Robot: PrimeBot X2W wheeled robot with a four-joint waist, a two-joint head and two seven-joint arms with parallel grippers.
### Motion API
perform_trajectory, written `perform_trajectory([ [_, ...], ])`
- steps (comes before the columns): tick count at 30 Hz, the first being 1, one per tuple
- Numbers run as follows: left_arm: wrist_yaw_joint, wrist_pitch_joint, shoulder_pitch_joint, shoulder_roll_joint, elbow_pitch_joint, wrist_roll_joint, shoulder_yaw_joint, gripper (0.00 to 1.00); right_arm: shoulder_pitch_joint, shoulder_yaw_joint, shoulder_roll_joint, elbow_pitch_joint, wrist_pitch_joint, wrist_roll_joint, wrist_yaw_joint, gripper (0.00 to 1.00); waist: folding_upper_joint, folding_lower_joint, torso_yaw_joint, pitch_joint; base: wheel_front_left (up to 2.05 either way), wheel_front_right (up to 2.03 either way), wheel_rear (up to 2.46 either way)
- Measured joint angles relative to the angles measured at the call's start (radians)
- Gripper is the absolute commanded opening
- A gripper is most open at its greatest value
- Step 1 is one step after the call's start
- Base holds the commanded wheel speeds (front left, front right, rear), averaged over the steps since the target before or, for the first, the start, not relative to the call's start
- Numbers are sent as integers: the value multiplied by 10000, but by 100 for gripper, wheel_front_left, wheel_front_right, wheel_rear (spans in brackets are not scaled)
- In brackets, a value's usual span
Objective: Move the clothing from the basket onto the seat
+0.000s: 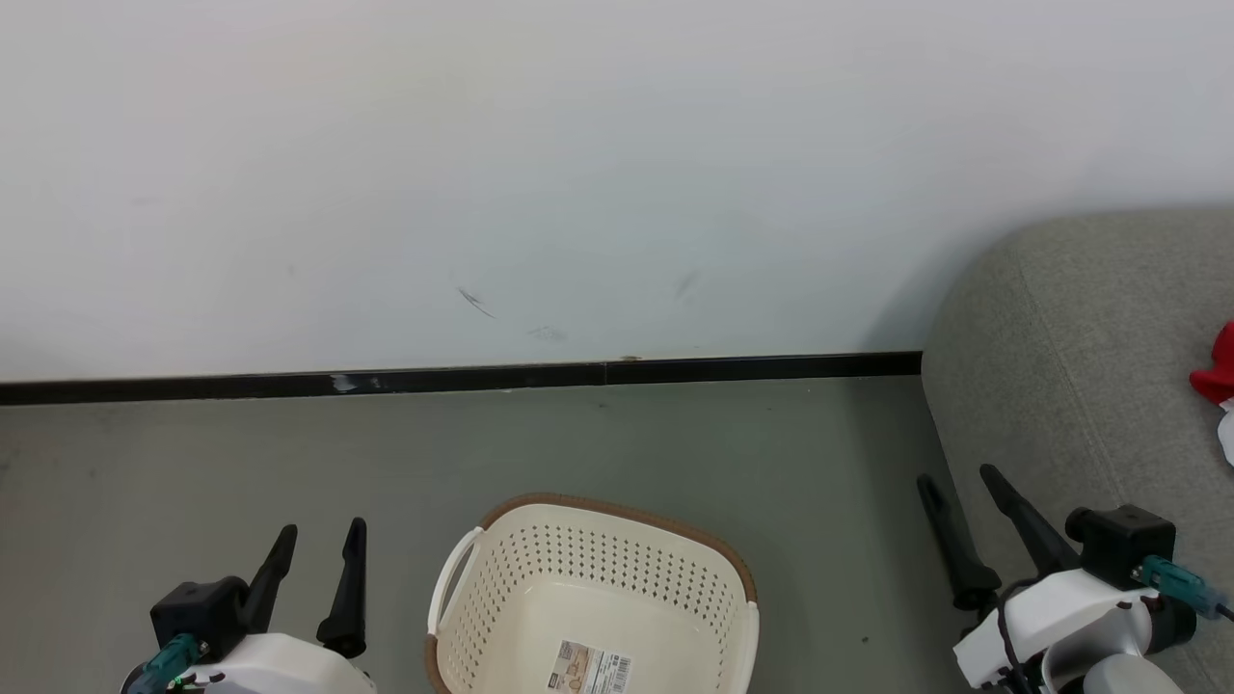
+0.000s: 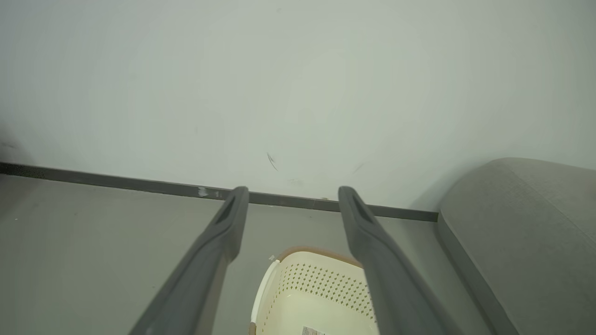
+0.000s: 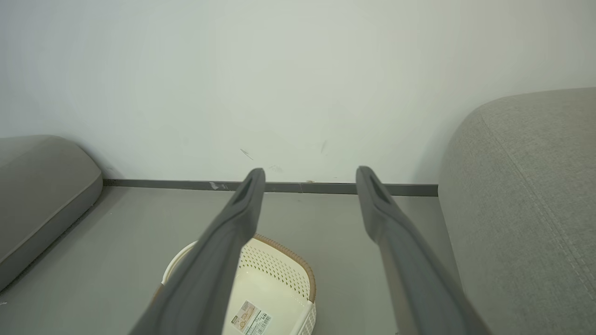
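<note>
The cream basket point(image 1: 593, 588) with a brown rim stands on the floor at the bottom centre of the head view; its visible inside holds just a label sticker. It also appears low in the left wrist view point(image 2: 321, 284) and the right wrist view point(image 3: 279, 274). A bit of red and white clothing point(image 1: 1220, 381) lies on the grey seat point(image 1: 1080, 347) at the right edge. My left gripper point(image 1: 321, 530) stands open left of the basket, holding nothing. My right gripper point(image 1: 959, 474) is open too, hanging by the seat's front edge. Both grippers are apart from the basket.
A white wall with a black skirting board point(image 1: 463, 378) runs behind the grey floor point(image 1: 241, 472). In the right wrist view another grey cushion point(image 3: 42, 186) lies at the far left on the floor.
</note>
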Motion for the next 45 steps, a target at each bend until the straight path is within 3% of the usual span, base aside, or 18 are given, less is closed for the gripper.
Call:
perform_trajectory([
  [13,-75,-73,-3,69,171,132,136,100,148,-90,136,-236,-2,-104,0,100,0,0,-420,86,0,0,0],
  [14,-90,-73,-4,69,178,157,130,0,163,-90,138,-236,-2,-104,0,0,0,0,-447,92,0,0,0],
  [25,-127,46,503,-464,757,-173,61,0,811,4,493,359,8,203,0,0,0,0,-466,96,0,0,0],
  [37,-347,500,502,-566,688,-1413,518,0,810,-234,577,211,389,2013,0,0,0,2,-503,89,0,0,0],
  [45,-493,821,502,-656,593,-2174,832,0,807,-476,637,142,685,3010,0,0,0,41,-537,65,0,0,0],
])
